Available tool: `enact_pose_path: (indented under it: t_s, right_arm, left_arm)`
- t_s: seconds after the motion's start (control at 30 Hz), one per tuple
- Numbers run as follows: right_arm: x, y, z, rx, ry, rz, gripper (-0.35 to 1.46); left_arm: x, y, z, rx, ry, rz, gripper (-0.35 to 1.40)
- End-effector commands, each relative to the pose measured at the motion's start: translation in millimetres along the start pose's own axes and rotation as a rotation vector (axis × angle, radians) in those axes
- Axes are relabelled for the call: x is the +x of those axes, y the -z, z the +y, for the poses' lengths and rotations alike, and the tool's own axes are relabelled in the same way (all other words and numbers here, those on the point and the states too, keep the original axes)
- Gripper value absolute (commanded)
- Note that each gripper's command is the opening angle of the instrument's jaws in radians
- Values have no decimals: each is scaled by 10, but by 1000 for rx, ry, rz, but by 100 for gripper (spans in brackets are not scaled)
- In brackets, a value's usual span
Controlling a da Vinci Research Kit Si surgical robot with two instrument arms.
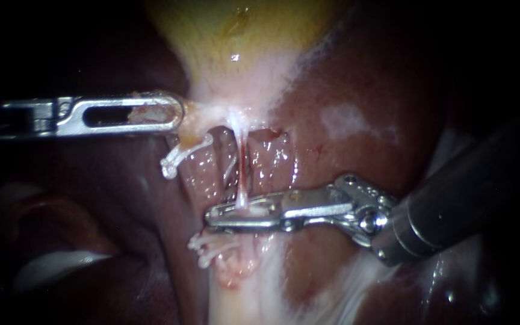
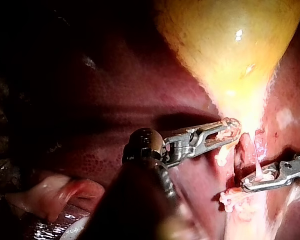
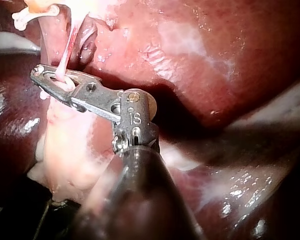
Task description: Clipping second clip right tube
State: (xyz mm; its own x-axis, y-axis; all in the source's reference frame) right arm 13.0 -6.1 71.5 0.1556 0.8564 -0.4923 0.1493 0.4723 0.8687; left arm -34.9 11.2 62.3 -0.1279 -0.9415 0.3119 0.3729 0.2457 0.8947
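Running vertically at frame centre, the right tube (image 1: pixel 242 157) is crossed at right angles by the right instrument (image 1: pixel 218 215), whose jaws are closed on its lower end; the gallbladder (image 1: pixel 236 54) neck is held clamped by the left instrument (image 1: pixel 176 113), upper left.

Upper part of the gallbladder (image 1: pixel 236 36) cut off by the endoscope view's edge, shaft of the left instrument (image 1: pixel 180 113) lost in darkness, shaft of the right instrument (image 1: pixel 209 216) blurred and cropped, tube (image 1: pixel 243 168) hidden where it crosses that instrument's tip

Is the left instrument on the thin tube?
No, the left instrument grips tissue below the gallbladder; the tube lies between the jaws of the right instrument.
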Motion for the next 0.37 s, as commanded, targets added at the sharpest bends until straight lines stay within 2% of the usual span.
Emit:
enact_pose_path:
  t_s: [0.03, 0.37]
  right_arm:
    - [0, 0, 1, 0, 0, 0, -35]
    - [1, 2, 1, 0, 0, 0, -35]
  left_arm:
    - [0, 0, 0, 1, 0, 0, -35]
    - [-1, 1, 1, 2, 0, 1, -35]
